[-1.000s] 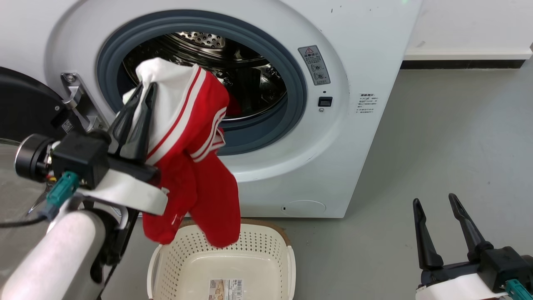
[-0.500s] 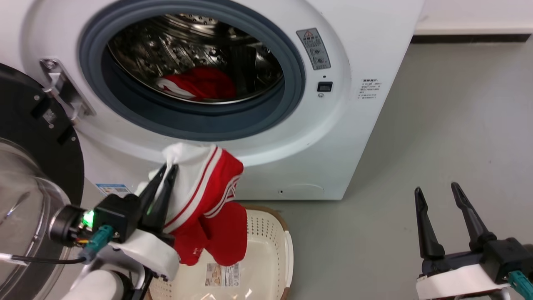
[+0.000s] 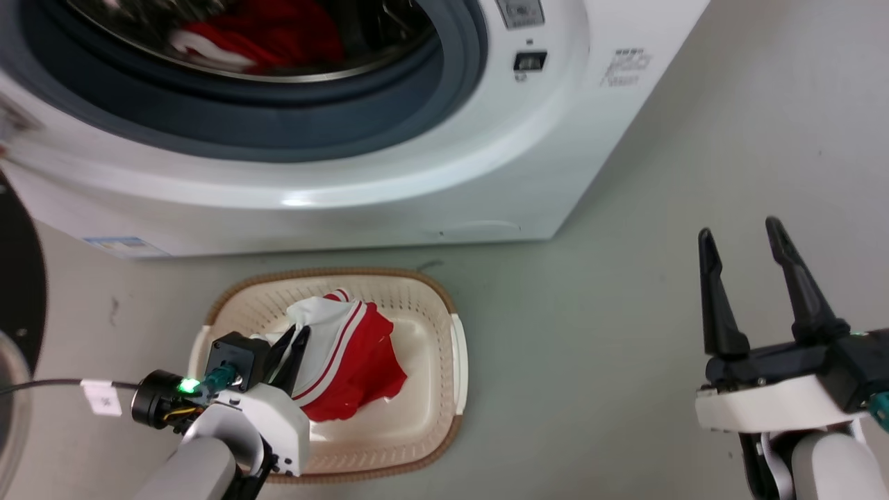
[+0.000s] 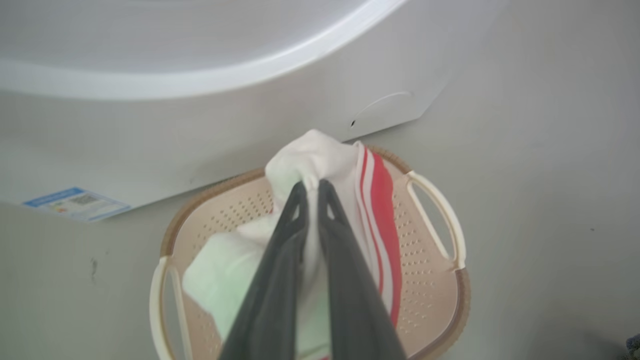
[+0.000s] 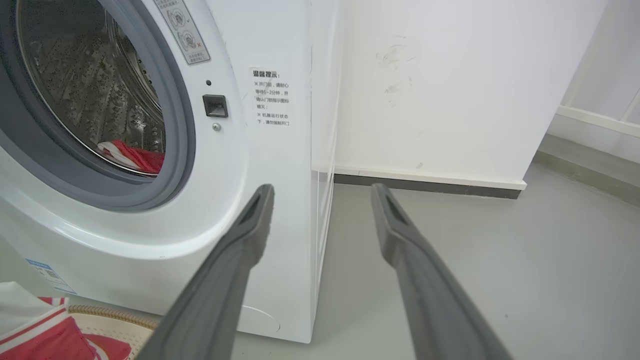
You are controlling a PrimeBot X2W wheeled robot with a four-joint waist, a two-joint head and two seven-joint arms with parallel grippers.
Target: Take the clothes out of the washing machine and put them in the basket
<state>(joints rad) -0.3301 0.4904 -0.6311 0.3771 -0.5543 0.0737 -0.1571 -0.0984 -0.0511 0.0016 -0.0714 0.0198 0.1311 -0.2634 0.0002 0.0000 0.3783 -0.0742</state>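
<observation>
Left gripper clamped on white fold of red-and-white garment, bunched inside basket. Right gripper spread wide, empty.

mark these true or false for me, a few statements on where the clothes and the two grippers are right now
1. The left gripper is shut on a red-and-white garment over the basket. True.
2. The right gripper holds cloth. False: it is open and empty, off to the basket's side.
3. The washing machine is empty inside. False: another red garment lies in it.
4. The basket sits on the floor in front of the washing machine. True.
</observation>
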